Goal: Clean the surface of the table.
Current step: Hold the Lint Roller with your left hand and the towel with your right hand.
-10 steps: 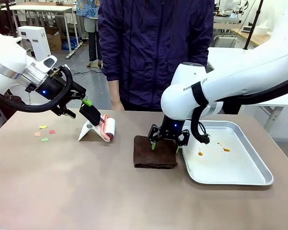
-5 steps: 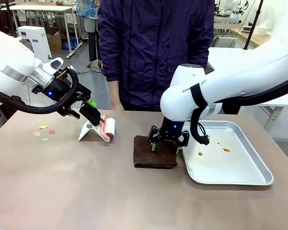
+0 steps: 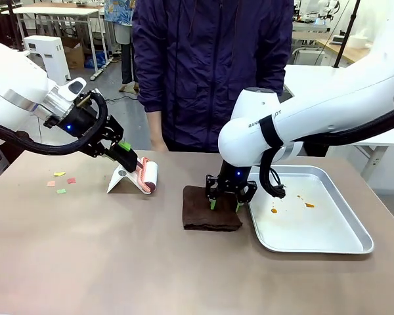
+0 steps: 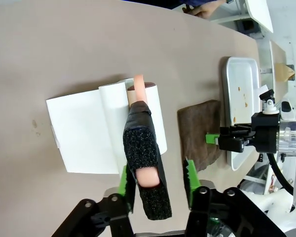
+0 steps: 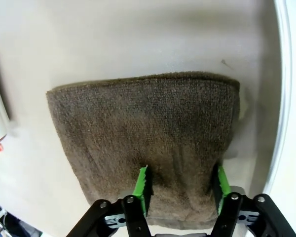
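The big, smooth brown-tan surface (image 3: 118, 262) lies under the dark brown folded cloth (image 3: 212, 216) and spreads out wide on every side of it.

The right claw (image 3: 224, 205) points straight down onto the far part of the cloth. Its two green-tipped fingers are apart. Both press into the cloth, with flat cloth between them, so it has not pinched anything yet.

Just right of the cloth, and about touching it, is a shiny metal tray (image 3: 315, 248) with small orange spots (image 3: 274, 210) inside.

Left of the cloth, a white lint roller with a pink neck (image 3: 149, 176) leans on a folded white stand (image 3: 120, 180). The left claw (image 3: 126, 149) is half closed around the roller's black-wrapped handle (image 4: 143, 163). One finger looks to be against the handle and the other has a gap, so I think it has no firm hold.

Farther left of the cloth, past the roller, lie little coloured paper bits (image 3: 60, 182). Behind the cloth stands a person in a dark purple jacket (image 3: 210, 65).

Here is what could go wrong:
- **Roller:** The handle is not in the middle of the left claw. The closing finger may shove it sideways and tip the roller off its stand.
- **Cloth:** The right claw may grab only the top layer, and then the cloth would fall open when lifted.
- **Tray:** The cloth is so close to the tray that a pull that way could bump the tray along.
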`<state>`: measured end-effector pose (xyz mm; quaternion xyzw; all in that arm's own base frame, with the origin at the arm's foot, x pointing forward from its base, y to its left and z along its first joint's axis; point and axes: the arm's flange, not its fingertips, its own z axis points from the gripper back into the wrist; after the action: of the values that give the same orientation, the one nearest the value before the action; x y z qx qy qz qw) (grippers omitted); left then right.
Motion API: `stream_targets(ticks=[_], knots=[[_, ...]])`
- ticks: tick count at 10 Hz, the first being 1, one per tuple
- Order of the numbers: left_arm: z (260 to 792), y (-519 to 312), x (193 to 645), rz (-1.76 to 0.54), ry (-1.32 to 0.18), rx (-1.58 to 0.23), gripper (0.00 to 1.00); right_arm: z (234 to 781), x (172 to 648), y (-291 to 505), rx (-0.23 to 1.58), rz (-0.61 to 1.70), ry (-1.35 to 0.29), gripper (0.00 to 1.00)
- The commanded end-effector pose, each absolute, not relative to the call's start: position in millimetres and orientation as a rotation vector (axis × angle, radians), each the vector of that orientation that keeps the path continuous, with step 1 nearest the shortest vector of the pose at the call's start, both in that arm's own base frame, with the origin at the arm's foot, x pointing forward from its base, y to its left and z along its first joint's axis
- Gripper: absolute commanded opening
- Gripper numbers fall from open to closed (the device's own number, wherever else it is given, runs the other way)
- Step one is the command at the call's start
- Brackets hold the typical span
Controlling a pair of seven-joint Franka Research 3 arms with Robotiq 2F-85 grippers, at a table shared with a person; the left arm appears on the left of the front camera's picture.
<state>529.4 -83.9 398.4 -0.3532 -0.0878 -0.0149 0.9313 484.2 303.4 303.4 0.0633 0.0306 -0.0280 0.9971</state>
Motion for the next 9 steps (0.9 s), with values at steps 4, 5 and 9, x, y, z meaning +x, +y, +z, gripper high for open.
stream_targets(ticks=[4, 5, 9], knots=[[399.7, -89.1, 529.8, -0.016, -0.21, -0.736, 0.0, 300.8, 487.3, 308.3, 0.112, -0.046, 0.049, 0.0], [399.6, -89.7, 529.8, -0.016, -0.21, -0.735, 0.0, 300.3, 487.5, 308.3, 0.111, -0.045, 0.051, 0.0], [401.3, -89.4, 527.4, -0.019, -0.216, -0.738, 0.0, 298.9, 488.4, 306.7, 0.123, -0.047, 0.062, 0.0]])
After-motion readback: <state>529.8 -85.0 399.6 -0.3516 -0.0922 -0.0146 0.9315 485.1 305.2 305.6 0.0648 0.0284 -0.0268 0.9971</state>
